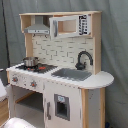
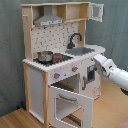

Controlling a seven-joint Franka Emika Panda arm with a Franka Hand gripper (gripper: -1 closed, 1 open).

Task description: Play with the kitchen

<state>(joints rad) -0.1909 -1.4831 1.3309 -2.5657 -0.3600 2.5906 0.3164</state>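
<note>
Kitchen (image 1: 60, 75) (image 2: 60, 65) stood upright against grey curtain (image 1: 112, 45) in both exterior views. Oven door (image 2: 70, 102) hung open in second exterior view; small metal pot (image 2: 45, 56) sat on hob. Arm (image 2: 112, 72) reached in from second exterior view's right, tip near lower cabinet front. Finger state: open.

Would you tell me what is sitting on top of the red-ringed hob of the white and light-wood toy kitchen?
A small metal pot stands on the hob of the toy kitchen, at the end far from the grey sink. Its inside cannot be seen in either exterior view.
</note>
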